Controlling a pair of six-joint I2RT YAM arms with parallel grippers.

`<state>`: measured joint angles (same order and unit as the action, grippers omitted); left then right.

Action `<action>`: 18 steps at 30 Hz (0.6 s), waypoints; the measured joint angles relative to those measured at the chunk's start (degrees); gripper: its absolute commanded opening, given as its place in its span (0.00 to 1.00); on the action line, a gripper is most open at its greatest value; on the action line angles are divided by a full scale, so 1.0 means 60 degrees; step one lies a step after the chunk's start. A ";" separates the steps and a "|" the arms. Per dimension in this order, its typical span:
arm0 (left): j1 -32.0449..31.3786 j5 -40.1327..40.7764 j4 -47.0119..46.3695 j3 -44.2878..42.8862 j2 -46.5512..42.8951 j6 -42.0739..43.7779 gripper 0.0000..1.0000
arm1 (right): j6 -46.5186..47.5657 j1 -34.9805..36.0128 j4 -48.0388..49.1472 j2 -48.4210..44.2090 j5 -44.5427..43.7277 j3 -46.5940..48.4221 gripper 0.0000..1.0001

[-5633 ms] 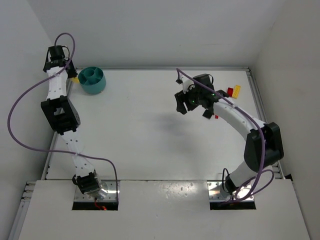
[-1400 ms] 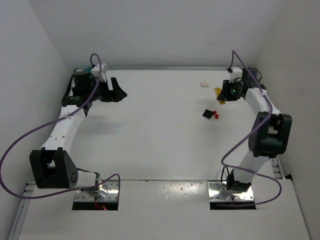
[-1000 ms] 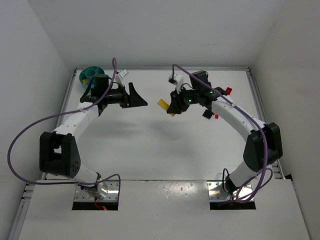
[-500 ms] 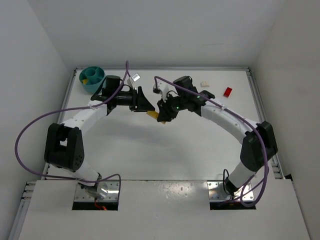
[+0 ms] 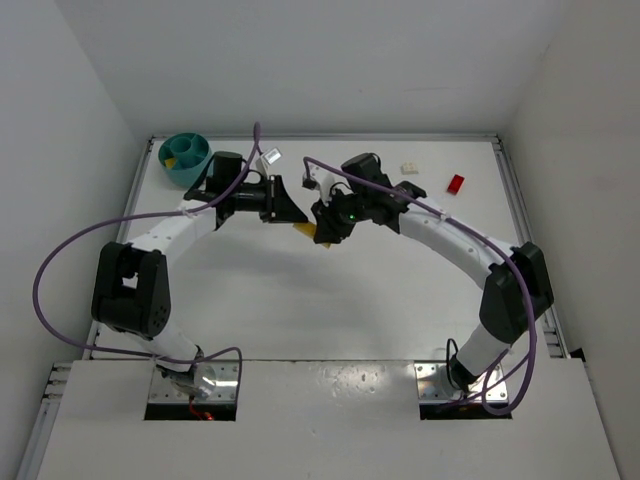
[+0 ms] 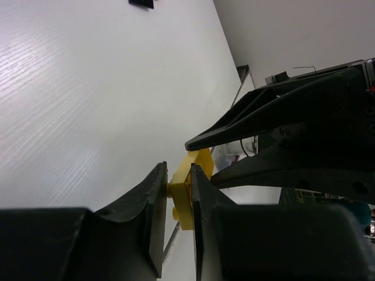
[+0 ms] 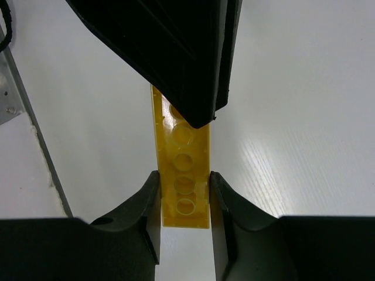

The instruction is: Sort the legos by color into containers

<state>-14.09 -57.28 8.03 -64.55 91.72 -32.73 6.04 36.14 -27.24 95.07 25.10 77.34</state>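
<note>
A long yellow lego (image 5: pixel 304 229) hangs above the table's middle, held between both grippers. My right gripper (image 5: pixel 322 226) is shut on one end; in the right wrist view its fingers press both long sides of the yellow lego (image 7: pixel 183 175). My left gripper (image 5: pixel 291 213) is shut on the other end; in the left wrist view the yellow lego (image 6: pixel 188 196) sits between its two pads. The teal bowl (image 5: pixel 190 168) stands at the far left corner with something yellow in one compartment. A cream lego (image 5: pixel 409 168) and a red lego (image 5: pixel 456 183) lie at the far right.
A black lego (image 6: pixel 142 3) lies on the table beyond the grippers in the left wrist view. The two arms arch in from both sides and meet mid-table, with purple cables looping over them. A metal rail runs along the table's edges.
The right arm carried the yellow lego left to the table's middle while the left arm swung right from the bowl. The two grippers have met and now both hold the lego.
</note>
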 measured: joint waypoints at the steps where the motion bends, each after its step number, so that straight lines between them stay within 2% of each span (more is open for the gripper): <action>1: 0.0015 0.0015 -0.0004 0.0000 0.0000 0.0025 0.00 | 0.0000 0.0011 0.0022 0.0000 -0.0058 0.0000 0.16; 3: 0.0146 0.0018 0.0007 0.0000 0.0000 0.0153 0.00 | 0.0000 0.0036 0.0084 -0.0004 -0.0135 0.0000 0.40; 4: 0.0211 0.0015 0.0095 -0.0029 -0.0004 0.0248 0.00 | -0.0044 0.0047 0.0131 -0.0011 -0.0153 0.0000 0.56; 5: 0.0295 0.0015 0.0280 -0.0106 -0.0011 0.0379 0.00 | -0.0022 0.0055 0.0193 -0.0015 -0.0171 0.0000 0.60; 7: 0.0678 0.0120 0.0965 -0.0452 -0.0055 0.0929 0.00 | -0.0033 -0.0044 0.0244 -0.0113 -0.0372 -0.0011 0.62; 11: 0.2131 0.1104 0.2455 -0.1861 -0.0091 0.2204 0.00 | -0.0040 -0.0499 0.0237 -0.0692 -0.0736 -0.0157 0.62; 15: 0.3931 0.2856 0.3701 -0.3865 -0.0018 0.3304 0.00 | -0.0066 -0.0951 0.0317 -0.1355 -0.1173 -0.0397 0.62; 18: 0.5257 0.4200 0.4342 -0.5938 0.0652 0.3799 0.00 | -0.0124 -0.1242 0.0499 -0.1515 -0.1450 -0.0605 0.63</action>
<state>17.45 -32.08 34.09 -100.18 95.64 -9.93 5.30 28.69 -24.25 85.97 16.40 73.71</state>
